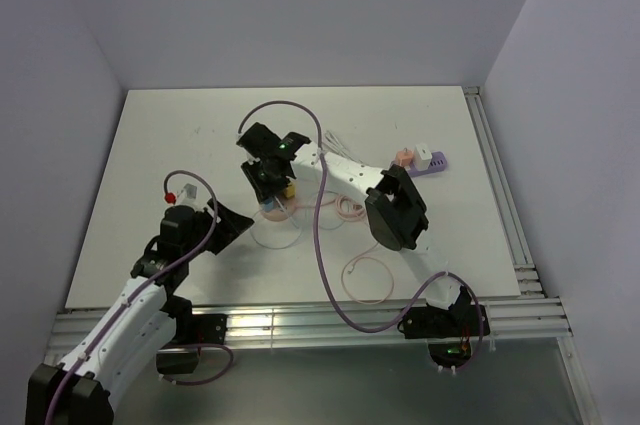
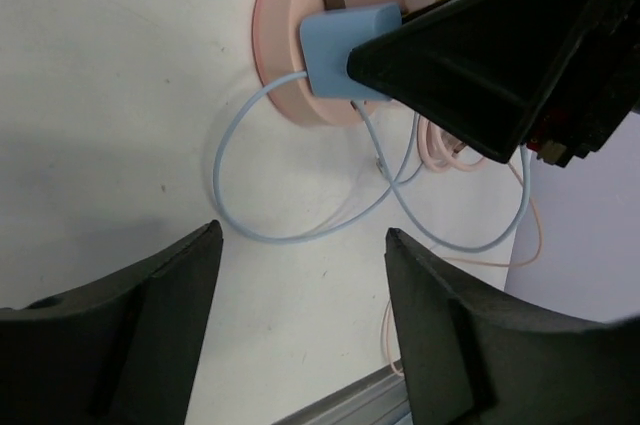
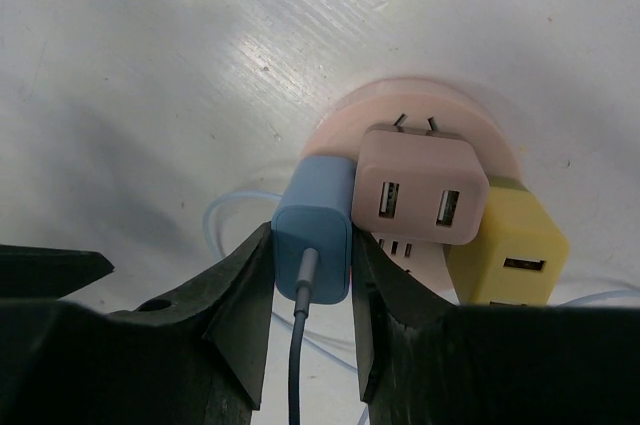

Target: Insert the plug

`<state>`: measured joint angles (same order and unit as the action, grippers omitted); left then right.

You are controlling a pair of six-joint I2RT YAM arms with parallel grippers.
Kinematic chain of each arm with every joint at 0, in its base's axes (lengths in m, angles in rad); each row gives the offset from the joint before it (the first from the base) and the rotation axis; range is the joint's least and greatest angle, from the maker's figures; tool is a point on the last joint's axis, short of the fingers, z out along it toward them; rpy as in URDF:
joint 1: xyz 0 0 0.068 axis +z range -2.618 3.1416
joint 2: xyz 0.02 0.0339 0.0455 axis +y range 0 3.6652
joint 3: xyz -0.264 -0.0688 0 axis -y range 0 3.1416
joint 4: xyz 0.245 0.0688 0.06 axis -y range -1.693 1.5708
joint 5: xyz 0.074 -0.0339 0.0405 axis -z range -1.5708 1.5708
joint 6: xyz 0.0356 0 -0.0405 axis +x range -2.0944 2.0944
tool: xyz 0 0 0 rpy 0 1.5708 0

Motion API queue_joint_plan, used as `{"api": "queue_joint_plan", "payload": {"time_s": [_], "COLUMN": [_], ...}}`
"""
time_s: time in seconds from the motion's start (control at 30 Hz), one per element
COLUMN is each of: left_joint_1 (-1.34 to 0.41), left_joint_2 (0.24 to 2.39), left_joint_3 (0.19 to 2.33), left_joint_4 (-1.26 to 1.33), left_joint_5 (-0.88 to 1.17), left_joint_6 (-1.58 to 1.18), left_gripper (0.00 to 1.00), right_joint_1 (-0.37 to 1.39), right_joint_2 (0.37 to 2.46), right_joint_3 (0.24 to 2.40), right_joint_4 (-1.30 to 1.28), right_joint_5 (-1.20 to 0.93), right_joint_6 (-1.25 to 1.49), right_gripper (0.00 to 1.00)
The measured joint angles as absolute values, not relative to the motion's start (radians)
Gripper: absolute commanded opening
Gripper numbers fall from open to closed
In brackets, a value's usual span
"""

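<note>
Right gripper (image 1: pixel 271 173): Your right gripper is pinching the blue plug (image 3: pixel 314 235) from both sides. One finger presses on each side of it.
Blue plug: It sits at the edge of the round pink base (image 3: pixel 432 103). It may be in its hole, but you cannot see its pins, so it is hard to tell.
Blue wire (image 2: pixel 219 160): It comes out of the back of the blue plug and makes a loose loop on the tabletop (image 1: pixel 180 135).
Round pink base: It lies flat near the middle of the tabletop, a little toward the left edge.
Pink block (image 3: pixel 420 185): It is stuck in the base right beside the blue plug and touches it. It has two little slots on its face.
Yellow block (image 3: pixel 510 245): It sits on the base on the other side of the pink block.
Left gripper (image 2: pixel 300 245): Your left gripper is spread wide and holds nothing. It hangs over the tabletop near the base, on the side toward the left edge.
Purple strip (image 1: pixel 435 163): It lies close to the right edge, well apart from the base.
</note>
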<state>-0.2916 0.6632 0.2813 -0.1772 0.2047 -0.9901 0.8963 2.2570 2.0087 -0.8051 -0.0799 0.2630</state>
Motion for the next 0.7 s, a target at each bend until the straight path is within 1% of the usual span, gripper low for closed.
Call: {"api": "queue_joint_plan", "payload": {"time_s": [0.1, 0.43, 0.53, 0.57, 0.63, 0.67, 0.7], "left_joint_1": [-0.292, -0.311, -0.321, -0.324, -0.335, -0.339, -0.343], "left_joint_2": [0.719, 1.079, 1.14, 1.153, 1.188, 1.203, 1.223], "left_joint_3": [0.258, 0.26, 0.274, 0.274, 0.274, 0.274, 0.276], "left_joint_4": [-0.097, 0.112, 0.185, 0.198, 0.234, 0.247, 0.266], "left_joint_5": [0.202, 0.157, 0.15, 0.149, 0.147, 0.148, 0.152], "left_joint_6": [-0.998, -0.999, -0.993, -0.992, -0.986, -0.985, -0.984], "left_gripper": [0.6, 0.62, 0.54, 0.49, 0.41, 0.34, 0.3], "right_joint_1": [0.893, 0.889, 0.889, 0.889, 0.889, 0.889, 0.889], "right_joint_2": [2.257, 2.257, 2.257, 2.257, 2.257, 2.257, 2.257], "right_joint_3": [2.008, 2.007, 2.007, 2.007, 2.008, 2.008, 2.008], "right_joint_4": [-0.803, -0.801, -0.801, -0.801, -0.802, -0.802, -0.802], "right_joint_5": [-0.09, -0.101, -0.101, -0.102, -0.102, -0.102, -0.102], "right_joint_6": [0.262, 0.257, 0.255, 0.255, 0.255, 0.255, 0.254], "right_gripper": [0.0, 0.0, 0.0, 0.0, 0.0, 0.0, 0.0]}}
